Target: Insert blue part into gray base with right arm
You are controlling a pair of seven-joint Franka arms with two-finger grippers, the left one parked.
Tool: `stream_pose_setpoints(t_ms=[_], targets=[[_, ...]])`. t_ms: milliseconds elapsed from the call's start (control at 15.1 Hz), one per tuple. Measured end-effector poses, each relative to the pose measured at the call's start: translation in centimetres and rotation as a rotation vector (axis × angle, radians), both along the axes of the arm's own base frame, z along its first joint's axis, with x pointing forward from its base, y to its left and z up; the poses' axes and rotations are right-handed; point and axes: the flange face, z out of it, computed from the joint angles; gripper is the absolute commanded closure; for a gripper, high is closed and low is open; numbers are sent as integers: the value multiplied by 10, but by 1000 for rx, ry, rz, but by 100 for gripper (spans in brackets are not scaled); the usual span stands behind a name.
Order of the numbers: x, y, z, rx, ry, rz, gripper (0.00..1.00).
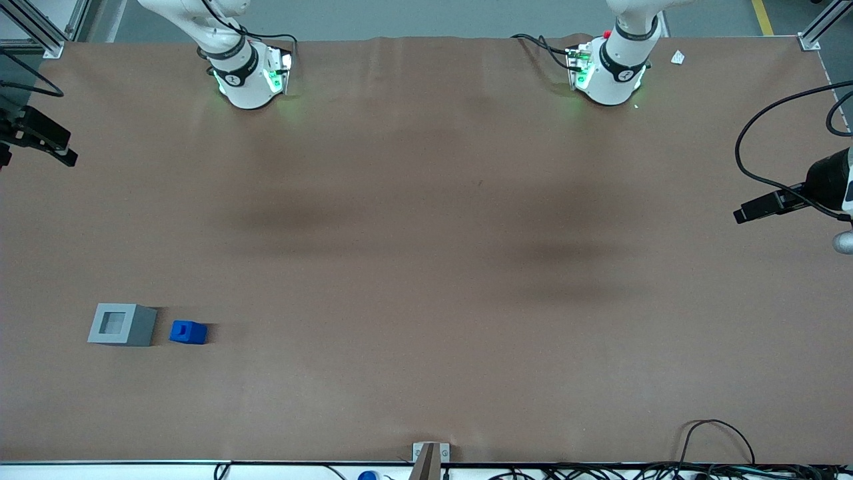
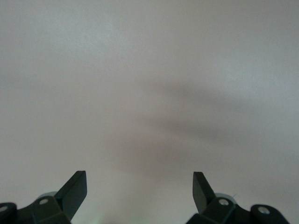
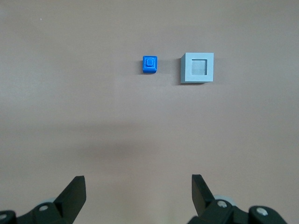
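The blue part point(image 1: 188, 331) stands on the brown table close beside the gray base point(image 1: 136, 327), on the side toward the parked arm, with a small gap between them. Both are near the working arm's end of the table and near the front camera. The base's square recess is empty. In the right wrist view the blue part point(image 3: 149, 65) and the gray base point(image 3: 185, 70) show small, from above. My right gripper point(image 3: 138, 178) is open and empty, high above the table and well apart from both. The right arm's base point(image 1: 243, 73) stands at the table's back edge.
A metal bracket point(image 1: 430, 457) and several black cables point(image 1: 713, 433) lie along the table's front edge. The arms' black grippers reach in at both ends of the table point(image 1: 40, 137) point(image 1: 786, 197). A small white scrap point(image 1: 678, 57) lies near the parked arm's base.
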Motion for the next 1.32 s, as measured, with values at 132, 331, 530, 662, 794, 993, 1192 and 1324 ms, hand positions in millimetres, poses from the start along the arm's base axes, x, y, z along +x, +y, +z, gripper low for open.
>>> stream_pose_setpoints(t_ms=[132, 331, 530, 662, 794, 993, 1192, 1324], targets=[[0, 0, 0, 0, 0, 0, 0], [0, 0, 0, 0, 0, -1, 0], [0, 0, 0, -2, 0, -1, 0], [1, -1, -1, -2, 2, -2, 0], [6, -2, -10, -1, 14, -6, 0], [23, -6, -35, 2, 28, -14, 0], [37, -9, -56, 5, 47, -16, 0], [43, -9, -68, 7, 64, -16, 0]])
